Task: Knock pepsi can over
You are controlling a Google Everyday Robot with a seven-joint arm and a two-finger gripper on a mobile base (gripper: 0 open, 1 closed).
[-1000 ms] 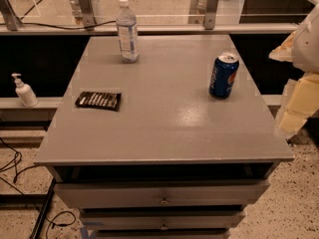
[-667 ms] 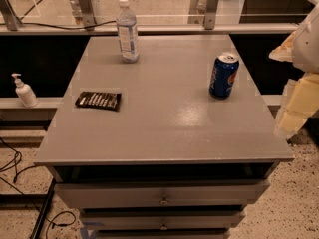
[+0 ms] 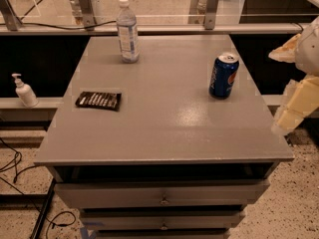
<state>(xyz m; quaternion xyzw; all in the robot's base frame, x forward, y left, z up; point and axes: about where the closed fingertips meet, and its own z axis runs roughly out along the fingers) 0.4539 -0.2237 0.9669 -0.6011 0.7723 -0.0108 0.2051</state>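
Only the gripper had moved slightly since the earlier frames: can and bottle kept their places. The can (image 3: pixel 224 76) stood upright on the right half of the table (image 3: pixel 164 133), near the right edge, its long axis vertical and the silver top upward. The gripper (image 3: pixel 293 103) hung at the right border of the camera view, outside the right edge of the table and closer to the front corner than the can was. It touched nothing, and it was open.

From the gripper, the can lay to the left in the view and further toward the back of the table, with only bare table top between them. Probably the move had to go inward and backward along this line and meet the can high on its side, so that it tips and does not only slide.

The bottle (image 3: pixel 127 31) stood well apart at the back left, and a dark packet (image 3: pixel 98 100) lay flat on the left side, both out of this path.
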